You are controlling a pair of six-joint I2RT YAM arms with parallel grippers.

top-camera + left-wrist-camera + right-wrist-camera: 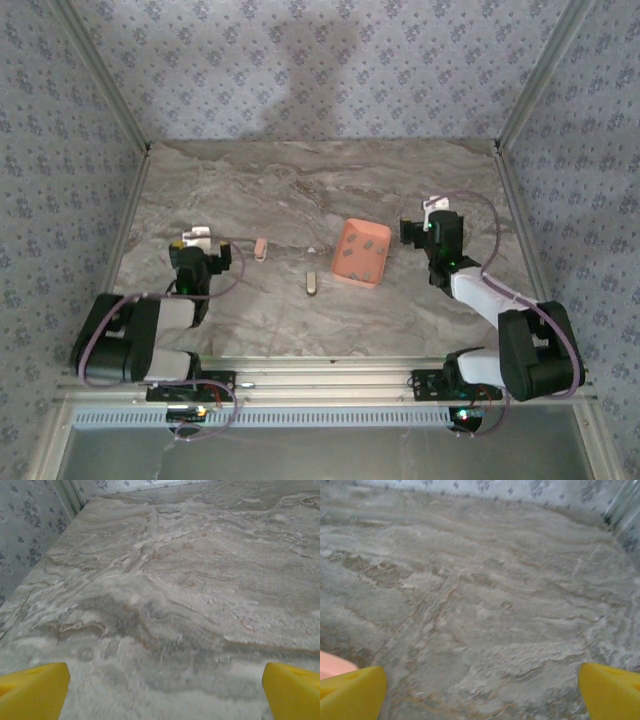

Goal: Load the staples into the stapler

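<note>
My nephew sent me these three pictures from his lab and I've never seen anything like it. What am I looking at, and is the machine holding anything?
These are two robot arms bolted at the near edge of a marble-patterned table. The overhead picture looks down from behind them: the left gripper and the right gripper both hang over the table. The other two pictures come from cameras on each wrist; the yellow shapes at the bottom corners are the arm's own fingers, spread wide with bare table between them. So nothing is held. On the table lie a pink tray holding small grey staples, and two small objects, too small to identify.
</note>
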